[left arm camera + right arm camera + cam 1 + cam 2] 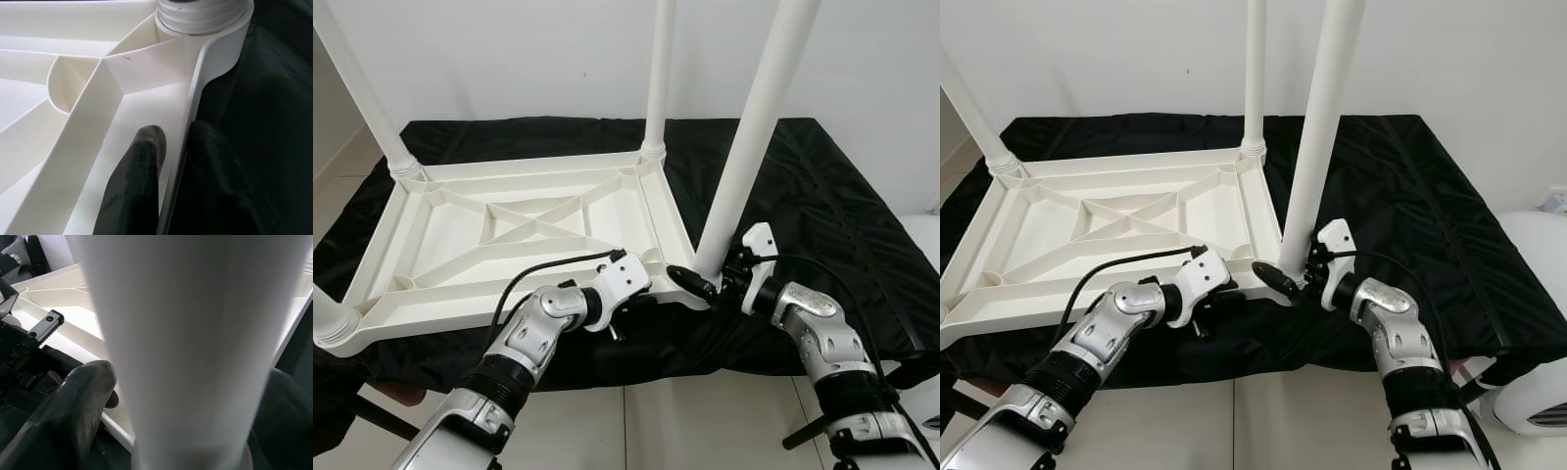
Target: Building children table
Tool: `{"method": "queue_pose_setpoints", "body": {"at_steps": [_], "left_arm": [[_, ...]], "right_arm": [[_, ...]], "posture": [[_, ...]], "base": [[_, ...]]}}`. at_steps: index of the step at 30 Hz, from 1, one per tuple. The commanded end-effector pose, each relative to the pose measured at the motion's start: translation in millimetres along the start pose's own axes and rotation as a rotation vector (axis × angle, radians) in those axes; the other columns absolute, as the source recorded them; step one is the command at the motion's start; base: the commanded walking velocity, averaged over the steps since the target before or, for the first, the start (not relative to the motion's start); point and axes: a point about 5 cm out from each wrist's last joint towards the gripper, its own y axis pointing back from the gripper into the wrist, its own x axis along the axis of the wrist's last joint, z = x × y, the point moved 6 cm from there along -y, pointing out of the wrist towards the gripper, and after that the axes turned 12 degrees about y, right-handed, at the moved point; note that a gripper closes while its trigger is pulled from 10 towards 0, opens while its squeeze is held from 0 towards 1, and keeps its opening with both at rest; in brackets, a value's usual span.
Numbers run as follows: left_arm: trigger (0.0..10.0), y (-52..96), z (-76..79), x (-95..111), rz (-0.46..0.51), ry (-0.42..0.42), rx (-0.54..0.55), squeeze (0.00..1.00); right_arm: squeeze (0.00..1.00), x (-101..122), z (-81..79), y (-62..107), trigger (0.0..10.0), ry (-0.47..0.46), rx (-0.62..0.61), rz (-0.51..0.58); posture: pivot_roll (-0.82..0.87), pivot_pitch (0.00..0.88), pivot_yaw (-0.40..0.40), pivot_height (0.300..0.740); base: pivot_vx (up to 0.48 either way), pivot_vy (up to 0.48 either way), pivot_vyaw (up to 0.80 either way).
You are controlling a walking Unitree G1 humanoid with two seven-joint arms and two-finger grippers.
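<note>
Right gripper point(705, 284) clasps white leg point(754, 127) seated in upturned tabletop point(460, 245).

The white plastic ribbed children's tabletop point(509, 235) lies upside down on a black cloth point(803, 196), its round white legs point(756, 127) standing upright at the corners.

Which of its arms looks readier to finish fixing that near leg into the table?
The right, probably. Its claw is clamped round the base of the near leg, at the corner socket. The left claw pinches the tabletop rim, so it seems better suited to steadying.
</note>
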Motion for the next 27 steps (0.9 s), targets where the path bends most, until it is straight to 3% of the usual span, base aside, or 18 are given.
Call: {"method": "queue_pose_setpoints", "body": {"at_steps": [1, 2, 3, 4, 23, 27], "left_arm": [[10.0, -3.2, 12.2, -6.3, -0.032, -0.013, -0.076, 0.00], [10.0, -3.1, 12.0, -6.4, -0.033, -0.013, -0.076, 0.00], [10.0, -3.0, 11.9, -6.4, -0.033, -0.013, -0.075, 0.00], [10.0, -3.0, 11.8, -6.4, -0.033, -0.013, -0.075, 0.00], [10.0, -4.3, 14.3, -6.1, -0.030, -0.009, -0.080, 0.00], [10.0, -4.2, 14.5, -6.3, -0.028, -0.006, -0.079, 0.00]], "right_arm": [[0.00, 0.6, 1.4, 0.3, 3.6, 0.008, 0.013, 0.006], [0.00, 0.7, 2.1, 0.5, 3.6, 0.009, 0.017, 0.008], [0.00, 1.1, 2.8, 0.7, 0.6, 0.010, 0.016, 0.010], [0.00, 1.5, 2.9, 0.8, 0.0, 0.007, 0.017, 0.012], [0.00, 10.6, -15.1, -4.3, 0.0, -0.033, -0.010, 0.096], [0.00, 12.9, -14.1, -10.5, 0.0, -0.035, -0.119, 0.110]], "posture": [[-0.11, 0.069, 0.055, 0.740], [-0.11, 0.069, 0.055, 0.740], [-0.11, 0.070, 0.055, 0.740], [-0.11, 0.070, 0.055, 0.740], [-0.11, 0.075, 0.053, 0.740], [-0.11, 0.077, 0.050, 0.740]], "base": [[0.000, 0.000, 0.00], [0.000, 0.000, 0.00], [0.000, 0.000, 0.00], [0.000, 0.000, 0.00], [0.000, 0.000, 0.00], [0.000, 0.000, 0.00]]}}
